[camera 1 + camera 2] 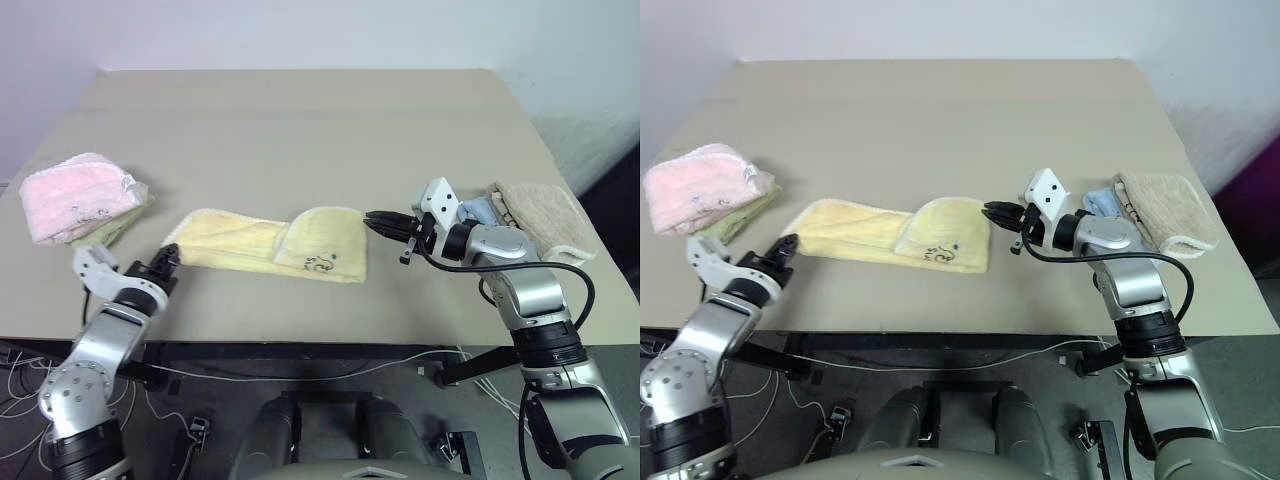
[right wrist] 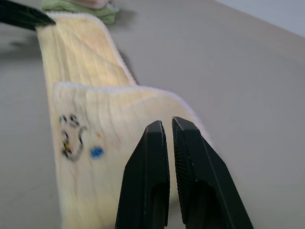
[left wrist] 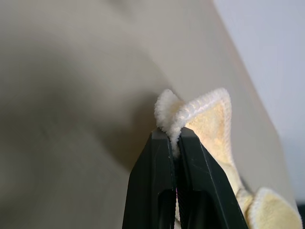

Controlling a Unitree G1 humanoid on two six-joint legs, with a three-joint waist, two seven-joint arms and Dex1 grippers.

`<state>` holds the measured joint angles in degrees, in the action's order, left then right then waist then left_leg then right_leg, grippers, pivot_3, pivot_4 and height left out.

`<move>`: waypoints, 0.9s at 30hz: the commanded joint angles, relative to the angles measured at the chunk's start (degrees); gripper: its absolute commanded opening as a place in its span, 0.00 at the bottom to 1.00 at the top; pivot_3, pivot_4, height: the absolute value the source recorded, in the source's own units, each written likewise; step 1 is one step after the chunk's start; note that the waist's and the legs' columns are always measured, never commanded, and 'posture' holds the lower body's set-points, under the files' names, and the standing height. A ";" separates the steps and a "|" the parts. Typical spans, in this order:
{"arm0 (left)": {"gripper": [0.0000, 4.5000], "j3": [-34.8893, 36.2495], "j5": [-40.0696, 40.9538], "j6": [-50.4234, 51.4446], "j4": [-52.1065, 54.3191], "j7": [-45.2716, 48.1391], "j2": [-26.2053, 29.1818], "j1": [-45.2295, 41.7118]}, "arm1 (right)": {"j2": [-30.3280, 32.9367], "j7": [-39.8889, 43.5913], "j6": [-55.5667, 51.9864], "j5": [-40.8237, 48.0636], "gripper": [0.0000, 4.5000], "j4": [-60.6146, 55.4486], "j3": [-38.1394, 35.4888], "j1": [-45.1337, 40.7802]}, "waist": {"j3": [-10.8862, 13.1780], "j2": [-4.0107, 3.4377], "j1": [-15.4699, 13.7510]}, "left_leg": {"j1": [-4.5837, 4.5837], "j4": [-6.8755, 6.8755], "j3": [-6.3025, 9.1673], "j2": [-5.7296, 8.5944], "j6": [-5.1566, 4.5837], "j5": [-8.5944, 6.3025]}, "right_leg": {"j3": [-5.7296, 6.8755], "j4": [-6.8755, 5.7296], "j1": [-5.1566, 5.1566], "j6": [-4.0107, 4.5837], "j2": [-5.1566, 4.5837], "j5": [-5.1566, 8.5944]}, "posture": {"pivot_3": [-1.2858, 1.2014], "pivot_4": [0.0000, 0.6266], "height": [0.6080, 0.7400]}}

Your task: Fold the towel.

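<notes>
The pale yellow ribbed terry towel (image 1: 275, 246) lies folded lengthwise on the tan table (image 1: 300, 130). The left gripper (image 3: 174, 136) pinches its whitish-edged left corner; the right gripper (image 1: 372, 220), fingers nearly together and empty, hovers just beside its right end.

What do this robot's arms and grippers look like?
Both arms are silver-grey metal segments with black joint bands. Each ends in a gripper of two black tapered fingers: left gripper, right gripper. The right wrist carries a white angular bracket and a looping black cable.
</notes>
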<state>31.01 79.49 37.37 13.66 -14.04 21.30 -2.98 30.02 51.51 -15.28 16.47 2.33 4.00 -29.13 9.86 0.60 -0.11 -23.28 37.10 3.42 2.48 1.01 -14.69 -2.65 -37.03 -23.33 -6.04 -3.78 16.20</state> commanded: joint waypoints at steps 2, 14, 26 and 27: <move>0.01 1.66 -0.22 0.11 2.06 4.81 4.20 -1.24 | 0.66 -0.60 0.65 0.35 0.07 -2.76 -1.70 0.38 | 0.01 0.01 -0.15 | 0.00 0.00 0.00 0.00 0.00 0.00 | 0.00 0.00 0.00 0.00 -0.03 0.00 | 0.52 0.24 1.00; 0.01 -16.19 -9.05 5.46 11.88 18.85 9.94 -8.81 | 0.90 -2.15 0.71 0.20 0.07 -3.32 -2.17 1.07 | 0.02 0.01 -0.28 | -0.03 0.00 -0.01 0.04 0.01 0.00 | -0.01 0.02 -0.01 0.00 -0.03 0.00 | 0.52 0.24 1.00; 0.01 -39.02 -27.71 9.44 7.99 31.01 7.69 -21.49 | 1.31 -3.97 0.21 0.20 0.07 -4.91 -3.12 2.76 | 0.03 0.00 -0.28 | -0.04 -0.02 -0.03 0.04 0.00 0.01 | -0.01 0.02 -0.02 0.00 0.02 0.00 | 0.52 0.24 1.00; 0.01 -40.24 -29.02 9.65 7.55 31.83 7.31 -22.01 | 1.37 -4.10 0.13 0.22 0.07 -5.11 -3.18 2.91 | 0.03 0.01 -0.26 | -0.04 -0.02 -0.02 0.04 0.00 0.01 | -0.01 0.02 -0.02 -0.01 0.02 0.00 | 0.52 0.24 1.00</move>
<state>-7.72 53.01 47.00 20.97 16.18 28.90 -23.79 30.72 47.76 -15.45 16.46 -0.15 2.56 -26.28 9.89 0.61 -0.38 -23.32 37.08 3.39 2.52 1.01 -14.68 -2.66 -37.01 -23.35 -6.04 -3.76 16.19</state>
